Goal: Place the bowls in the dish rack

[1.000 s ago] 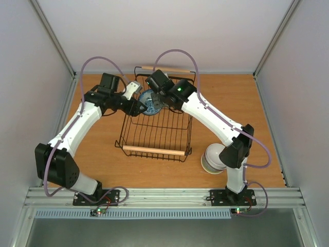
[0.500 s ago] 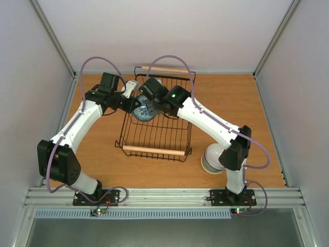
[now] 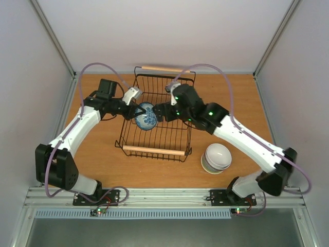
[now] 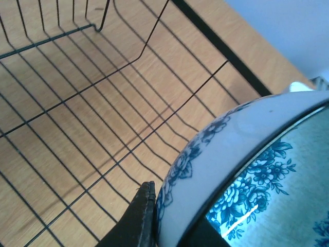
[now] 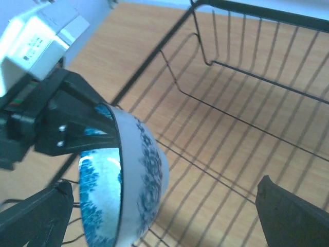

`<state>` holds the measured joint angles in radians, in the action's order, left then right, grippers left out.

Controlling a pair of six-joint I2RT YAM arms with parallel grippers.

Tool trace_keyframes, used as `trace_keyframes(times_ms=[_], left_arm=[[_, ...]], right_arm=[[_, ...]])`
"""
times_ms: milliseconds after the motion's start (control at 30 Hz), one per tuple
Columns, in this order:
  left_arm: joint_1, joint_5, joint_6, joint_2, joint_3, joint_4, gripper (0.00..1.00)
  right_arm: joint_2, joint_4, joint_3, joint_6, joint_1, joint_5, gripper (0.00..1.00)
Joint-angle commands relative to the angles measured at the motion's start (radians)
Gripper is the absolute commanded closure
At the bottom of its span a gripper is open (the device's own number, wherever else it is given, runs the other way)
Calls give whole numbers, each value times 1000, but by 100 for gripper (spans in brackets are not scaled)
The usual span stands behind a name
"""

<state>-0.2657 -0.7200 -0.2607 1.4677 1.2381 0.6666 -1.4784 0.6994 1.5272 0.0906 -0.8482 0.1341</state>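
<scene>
— What's in the rack [image 3: 154, 139]?

— The blue bowl [image 3: 147, 120], at the left side. It is inside the wire walls and tipped up on its edge. Its patterned inside faces the left arm and its base faces the right arm.

— Is it resting there or held?

— Held. The left claw [image 3: 140, 114] is clamped on its rim. In the left wrist view one dark finger [image 4: 141, 218] presses against the white outer wall, just under the flower band. I cannot tell whether the bowl's lower edge touches the wire floor.

— And the right claw [image 3: 158, 111]?

— Its jaws stand wide apart. It sits over the middle of the rack, just beside the bowl's base, and grips nothing. In its own wrist view both fingertips are at the bottom corners, with the bowl between them and the wire floor beyond.

— Where are the other bowls?

— In a stack [image 3: 216, 156] on the desk [image 3: 103, 154], just outside the rack's near right corner, beside the near wooden handle [image 3: 154, 150]. The top one is white and sits mouth up. From above I cannot count the ones beneath it.

— Does anything else touch the rack?

— Only the desk under it. The orange wood shows through the wires.
</scene>
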Motion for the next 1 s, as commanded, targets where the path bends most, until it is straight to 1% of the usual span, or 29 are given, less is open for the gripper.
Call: trace_keyframes(times_ms=[0, 100, 200, 267, 400, 500, 667, 700, 733, 767, 800, 900, 967], left_arm=[[74, -289, 16, -53, -52, -181, 100], [111, -401, 57, -54, -80, -246, 100], [115, -491, 74, -44, -91, -268, 99], [115, -550, 78, -28, -87, -265, 100], [117, -659, 64, 0, -80, -246, 100], [117, -717, 34, 18, -66, -193, 100], [117, -715, -100, 55, -22, -31, 99], [116, -710, -123, 64, -13, -8, 100], [117, -710, -134, 71, -9, 6, 100], [117, -710, -144, 77, -6, 16, 99], [117, -708, -151, 80, -6, 22, 99], [116, -680, -150, 75, -7, 20, 99], [115, -652, -130, 63, -21, -25, 99]], right_arm=[[107, -239, -162, -56, 52, -298, 1], [118, -316, -227, -87, 68, -461, 1], [94, -376, -254, -131, 69, -586, 1], [76, -403, -263, -144, 68, -624, 1], [55, -442, -281, -154, 68, -632, 1], [56, -465, -298, -159, 69, -628, 1], [63, -480, -308, -164, 68, -616, 1], [61, -478, -305, -164, 68, -617, 3], [60, -475, -301, -166, 69, -619, 8], [57, -472, -298, -168, 69, -619, 15], [55, -468, -294, -172, 68, -618, 23], [42, -445, -275, -181, 68, -614, 52], [31, -435, -265, -188, 69, -619, 65]])
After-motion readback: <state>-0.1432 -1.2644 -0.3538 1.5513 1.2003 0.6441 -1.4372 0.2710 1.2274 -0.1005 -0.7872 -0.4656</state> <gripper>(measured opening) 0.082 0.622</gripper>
